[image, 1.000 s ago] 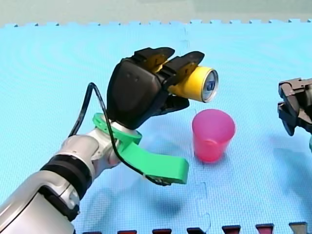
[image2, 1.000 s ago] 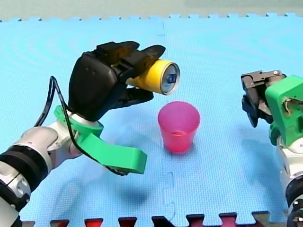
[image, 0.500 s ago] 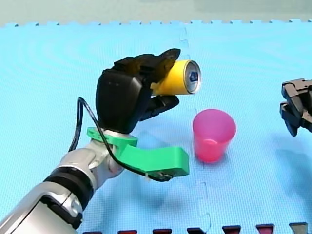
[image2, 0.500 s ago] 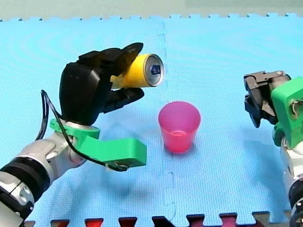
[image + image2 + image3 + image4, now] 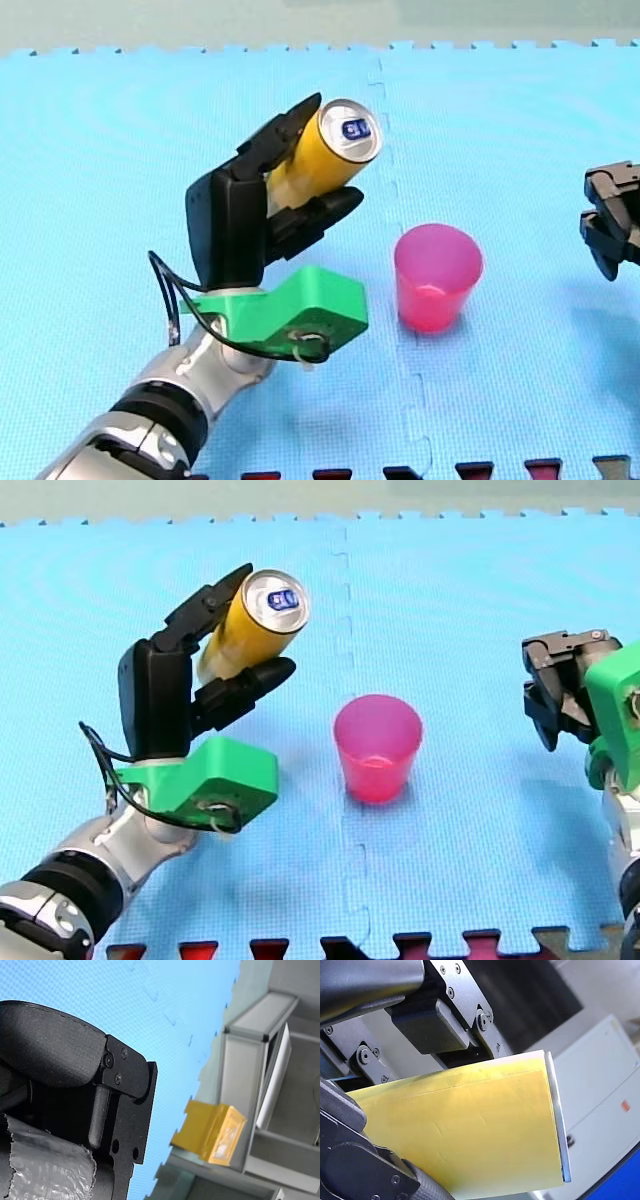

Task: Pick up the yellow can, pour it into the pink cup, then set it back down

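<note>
Swung up and back from the cup since a second ago, the yellow cylindrical metal can (image 5: pixel 325 155) now points its silver top upward and toward the head cameras, no longer lying level near the rim. The left robot hand (image 5: pixel 262 215) grips it around the body, holding it in the air above the blue foam puzzle mat (image 5: pixel 120 150), up and to the left of the pink plastic cup (image 5: pixel 437 275), which stands upright on the mat. I judge the pour finished and the can partly righted; setting it down is what remains. Whether anything landed in the cup cannot be made out. The right robot hand (image 5: pixel 556 685) is at the right side of the mat, holding nothing. Whether it is open or closed I cannot tell, and its arm is cut off by the frame.
</note>
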`<action>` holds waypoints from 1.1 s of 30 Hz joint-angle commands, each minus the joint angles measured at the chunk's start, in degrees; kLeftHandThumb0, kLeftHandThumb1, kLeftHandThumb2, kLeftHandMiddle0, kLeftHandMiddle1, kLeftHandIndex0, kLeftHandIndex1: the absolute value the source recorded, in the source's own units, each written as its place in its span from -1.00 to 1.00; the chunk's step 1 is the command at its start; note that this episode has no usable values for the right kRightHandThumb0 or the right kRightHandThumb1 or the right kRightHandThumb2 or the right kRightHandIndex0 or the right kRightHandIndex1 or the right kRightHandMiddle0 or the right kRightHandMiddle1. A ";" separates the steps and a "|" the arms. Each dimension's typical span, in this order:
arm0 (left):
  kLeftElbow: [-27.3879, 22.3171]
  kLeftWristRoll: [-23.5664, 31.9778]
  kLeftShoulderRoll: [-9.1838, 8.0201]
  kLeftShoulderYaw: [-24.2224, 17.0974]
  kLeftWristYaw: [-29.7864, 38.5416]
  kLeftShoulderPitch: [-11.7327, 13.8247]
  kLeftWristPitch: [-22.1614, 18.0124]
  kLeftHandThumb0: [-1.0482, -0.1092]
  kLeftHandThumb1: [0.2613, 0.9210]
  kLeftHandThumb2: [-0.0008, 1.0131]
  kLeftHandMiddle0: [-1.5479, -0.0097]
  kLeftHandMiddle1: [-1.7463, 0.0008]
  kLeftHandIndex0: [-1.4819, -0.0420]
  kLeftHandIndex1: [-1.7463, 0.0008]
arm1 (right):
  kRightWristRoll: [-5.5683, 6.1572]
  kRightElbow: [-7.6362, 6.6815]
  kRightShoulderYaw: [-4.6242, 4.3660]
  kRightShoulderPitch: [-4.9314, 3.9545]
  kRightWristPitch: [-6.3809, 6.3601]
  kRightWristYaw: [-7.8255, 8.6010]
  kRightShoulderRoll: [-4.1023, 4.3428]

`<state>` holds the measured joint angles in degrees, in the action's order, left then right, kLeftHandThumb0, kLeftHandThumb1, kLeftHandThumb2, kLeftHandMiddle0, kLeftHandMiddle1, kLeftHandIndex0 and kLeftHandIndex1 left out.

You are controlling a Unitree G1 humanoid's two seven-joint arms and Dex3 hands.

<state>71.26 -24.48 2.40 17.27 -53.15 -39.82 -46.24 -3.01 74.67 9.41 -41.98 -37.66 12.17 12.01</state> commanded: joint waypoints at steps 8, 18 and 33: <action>-1.80 15.22 3.21 -10.63 20.34 4.30 -7.00 0.39 0.80 -0.99 -0.69 0.99 -0.56 1.00 | -1.64 -0.50 -1.40 -1.07 2.49 -2.83 1.48; -4.64 22.72 5.45 -17.23 33.25 6.26 -2.87 0.37 0.91 -0.98 -0.70 0.99 -0.55 1.00 | -2.13 -0.31 -1.87 -1.68 3.71 -3.82 1.82; -9.14 20.91 6.40 -20.42 33.72 12.63 0.59 0.35 0.93 -0.99 -0.69 1.00 -0.55 1.00 | -1.28 0.56 -0.82 -1.59 4.24 -4.32 2.02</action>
<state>62.83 -2.97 9.10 -3.35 -18.86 -27.74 -45.38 -4.59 75.13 8.34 -43.46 -33.49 7.76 13.66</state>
